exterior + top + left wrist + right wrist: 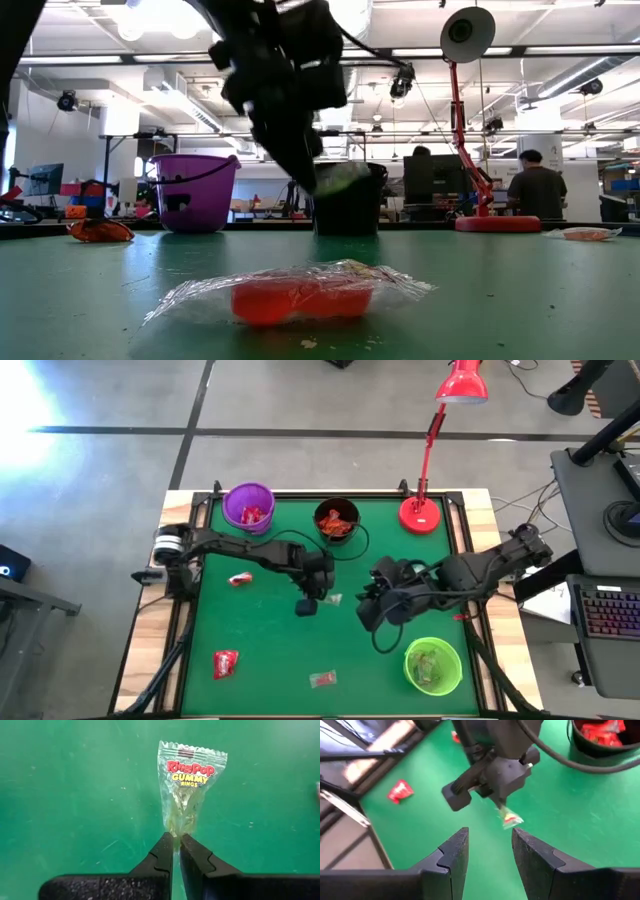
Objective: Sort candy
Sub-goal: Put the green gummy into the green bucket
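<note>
From above, the left hand (pixel 308 606) was seen mid-desk, clamped on a clear greenish cellophane sweet (pixel 333 600), presumably so it could be carried to the lime-green plastic cup (pixel 433 665), where like wrappers lay. The right hand (pixel 381 622) was held apart just beside, waiting. Red-wrapped sweets (pixel 226 662) were left loose on the green felt desk (pixel 260 680).

At desk level, an orange sweet in clear wrap (pixel 300 295) was seen nearest; a bright workshop with people was visible behind.

In the left wrist view, the wrapper's tail (pixel 176 827) was pinched between closed fingers (pixel 162 855).

In the right wrist view, open fingers (pixel 455 852) were pointed at the gripped sweet (pixel 510 819).
</note>
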`<state>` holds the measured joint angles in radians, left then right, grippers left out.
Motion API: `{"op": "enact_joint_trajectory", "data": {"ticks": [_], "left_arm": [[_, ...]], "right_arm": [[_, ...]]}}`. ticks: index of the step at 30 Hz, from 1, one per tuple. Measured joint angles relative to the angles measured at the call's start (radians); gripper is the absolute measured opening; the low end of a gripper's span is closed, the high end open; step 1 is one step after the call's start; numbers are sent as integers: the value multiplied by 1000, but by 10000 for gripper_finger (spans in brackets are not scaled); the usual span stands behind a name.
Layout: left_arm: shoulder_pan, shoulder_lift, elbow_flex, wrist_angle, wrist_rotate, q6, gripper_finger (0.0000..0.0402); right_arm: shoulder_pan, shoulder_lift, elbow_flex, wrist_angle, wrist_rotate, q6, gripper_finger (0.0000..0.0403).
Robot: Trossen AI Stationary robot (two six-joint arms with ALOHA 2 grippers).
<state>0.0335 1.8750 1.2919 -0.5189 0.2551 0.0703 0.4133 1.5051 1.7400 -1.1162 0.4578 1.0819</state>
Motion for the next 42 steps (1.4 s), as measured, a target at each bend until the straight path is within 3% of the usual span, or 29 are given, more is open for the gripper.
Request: {"op": "enact_joint_trajectory", "data": {"ticks": [16,21,28,34,42], "left_arm": [[8,-308,3,-4,-11,0,0],[8,-320,3,58,-13,-2,0],[8,-316,3,74,-13,-5,0],[11,-317,3,119,-90,-14,0],[22,-318,3,166,-64,-53,0]], "right_arm": [[37,23,1,4,42,88,141],[19,62,1,22,46,86,141],[-9,92,1,84,168,101,141],[-2,114,1,176,171,48,141],[-1,140,1,187,209,53,141]]}}
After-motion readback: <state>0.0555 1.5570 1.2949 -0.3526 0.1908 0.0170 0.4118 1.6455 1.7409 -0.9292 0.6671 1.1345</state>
